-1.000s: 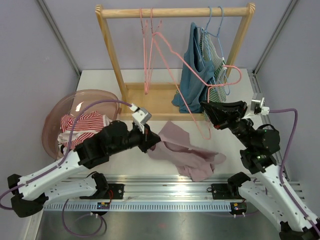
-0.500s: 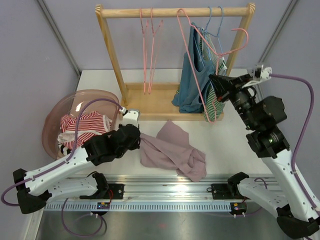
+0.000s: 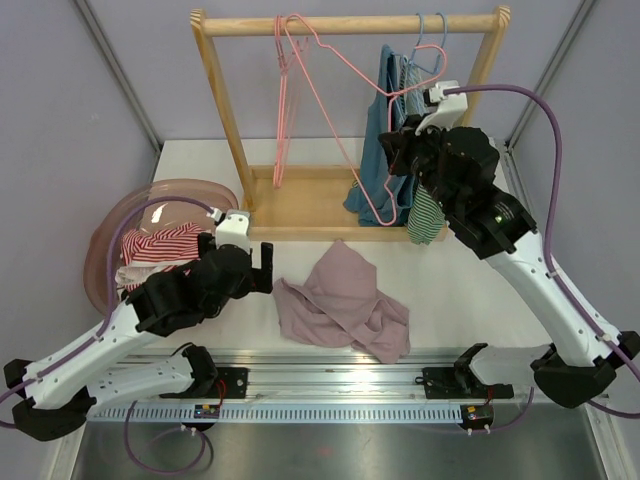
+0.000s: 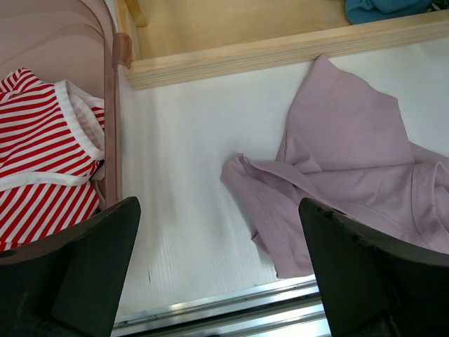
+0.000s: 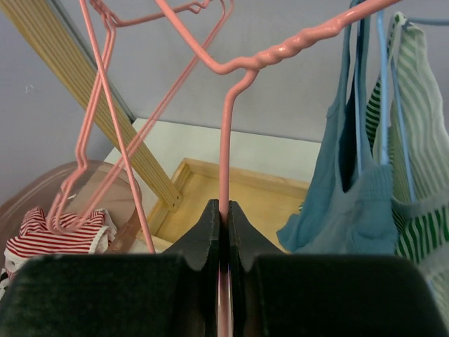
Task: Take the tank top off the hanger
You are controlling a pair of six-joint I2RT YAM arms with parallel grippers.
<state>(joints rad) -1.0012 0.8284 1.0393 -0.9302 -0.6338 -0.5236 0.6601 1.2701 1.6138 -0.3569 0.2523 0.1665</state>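
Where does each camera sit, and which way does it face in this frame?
Top external: above and behind the arms, looking down on the table and wooden rack; left arm and right arm both show.
Left wrist: faces down at the mauve tank top lying on the table; the open left gripper frames the bottom corners.
Right wrist: faces the rack; the right gripper, shut on a pink hanger, shows at the bottom.
Shared: top and left wrist both see that top.

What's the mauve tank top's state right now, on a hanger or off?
Off. The mauve tank top lies crumpled on the table, and the pink hanger clamped in the right gripper is bare.
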